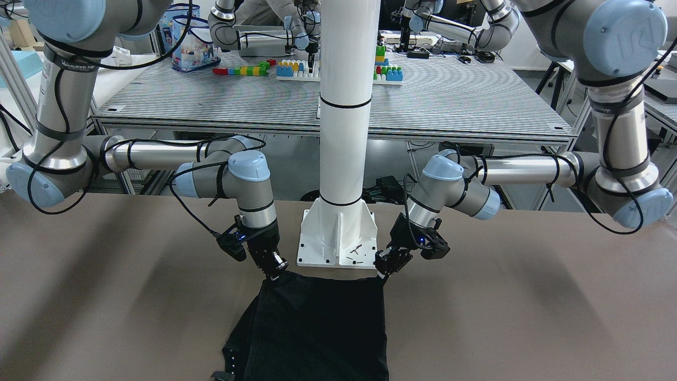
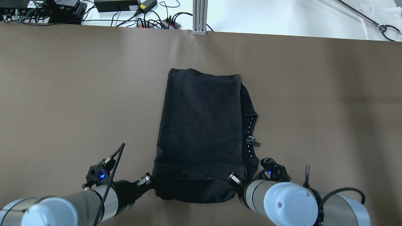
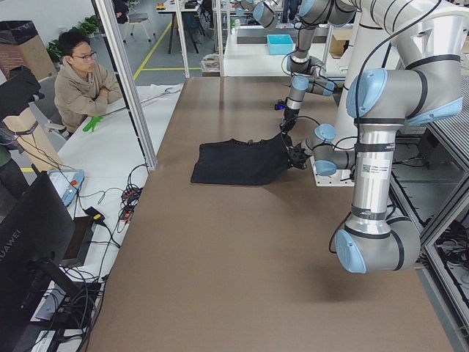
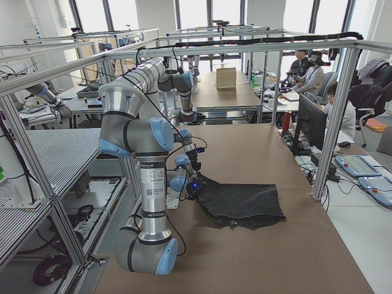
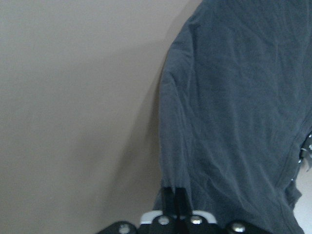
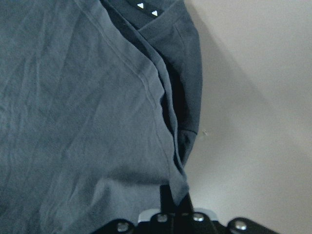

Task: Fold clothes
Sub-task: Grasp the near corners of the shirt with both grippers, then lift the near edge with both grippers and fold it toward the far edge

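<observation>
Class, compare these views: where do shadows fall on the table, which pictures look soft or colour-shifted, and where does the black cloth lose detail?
Front-facing view: broad soft shadows on the table, and the black cloth is almost featureless. Overhead view: even light, its creases show clearly. Both wrist views: soft and washed bluish-grey, with a shadow on the table beside the cloth.

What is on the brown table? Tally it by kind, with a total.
black cloth: 1
tools, each shut on a cloth corner (left tool, right tool): 2
white pillar: 1
Total: 4
</observation>
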Controlling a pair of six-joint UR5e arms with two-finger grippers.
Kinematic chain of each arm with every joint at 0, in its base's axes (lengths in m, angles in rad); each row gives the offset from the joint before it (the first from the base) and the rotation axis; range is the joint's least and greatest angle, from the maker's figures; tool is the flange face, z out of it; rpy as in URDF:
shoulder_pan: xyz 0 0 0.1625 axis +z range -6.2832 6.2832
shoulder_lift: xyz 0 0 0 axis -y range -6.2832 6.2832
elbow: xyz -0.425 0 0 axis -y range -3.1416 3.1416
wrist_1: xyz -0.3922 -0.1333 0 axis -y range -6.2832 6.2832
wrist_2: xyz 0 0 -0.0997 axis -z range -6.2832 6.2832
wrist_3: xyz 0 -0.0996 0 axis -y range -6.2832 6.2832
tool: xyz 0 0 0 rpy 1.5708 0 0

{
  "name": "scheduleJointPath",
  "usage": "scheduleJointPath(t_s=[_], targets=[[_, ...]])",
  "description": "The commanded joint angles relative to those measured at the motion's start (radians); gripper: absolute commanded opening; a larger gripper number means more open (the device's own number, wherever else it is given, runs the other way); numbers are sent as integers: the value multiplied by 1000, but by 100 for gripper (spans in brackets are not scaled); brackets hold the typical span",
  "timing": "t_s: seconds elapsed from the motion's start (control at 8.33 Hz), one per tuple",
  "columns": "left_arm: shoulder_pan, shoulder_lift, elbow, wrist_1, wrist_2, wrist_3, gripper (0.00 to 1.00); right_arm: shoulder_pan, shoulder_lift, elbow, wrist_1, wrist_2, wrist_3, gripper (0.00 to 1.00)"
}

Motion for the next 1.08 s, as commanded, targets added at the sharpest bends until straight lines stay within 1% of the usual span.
scheduleJointPath(t_s=[0.0, 0.12, 0.24, 0.48, 0.6, 0.72, 0.96], targets=[[-260, -174, -7, 198, -225, 78, 0, 245, 52, -12, -9, 193, -136, 0], [-349, -251, 30, 257, -294, 108, 0, 329, 120, -86, -8, 249, -198, 0], [-422, -302, 118, 251, -363, 126, 0, 398, 203, -195, -5, 281, -248, 0], [-519, -437, 327, 240, -413, 154, 0, 489, 263, -323, 1, 355, -336, 0], [-553, -490, 442, 196, -416, 162, 0, 514, 318, -402, 3, 373, -356, 0], [-581, -540, 596, 105, -418, 174, 0, 531, 381, -509, 36, 375, -370, 0], [-613, -632, 919, -139, -418, 195, 0, 562, 443, -748, 247, 384, -391, 0]])
